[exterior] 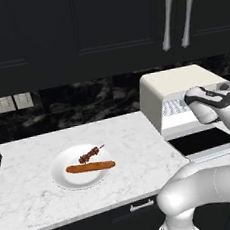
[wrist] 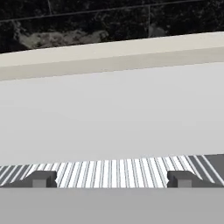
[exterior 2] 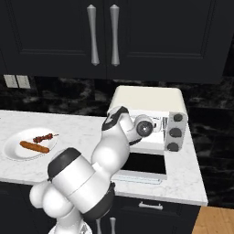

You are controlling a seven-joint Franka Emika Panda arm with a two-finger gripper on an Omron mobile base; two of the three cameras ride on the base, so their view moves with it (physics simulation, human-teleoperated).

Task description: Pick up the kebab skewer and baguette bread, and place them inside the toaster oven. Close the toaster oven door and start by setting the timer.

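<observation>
Spread fingers (wrist: 41, 178) face the toaster oven (wrist: 109, 118) rack, touching nothing.

A white marble counter (exterior: 119, 136) carries a white plate (exterior: 60, 175) at left and a cream toaster oven (exterior: 176, 80) at right.

Kebab skewer (exterior: 91, 153) lies behind baguette bread (exterior: 90, 166) on plate (exterior: 60, 174), left of toaster oven (exterior: 176, 84)

No readable text, seemingly, on any surface.
</observation>
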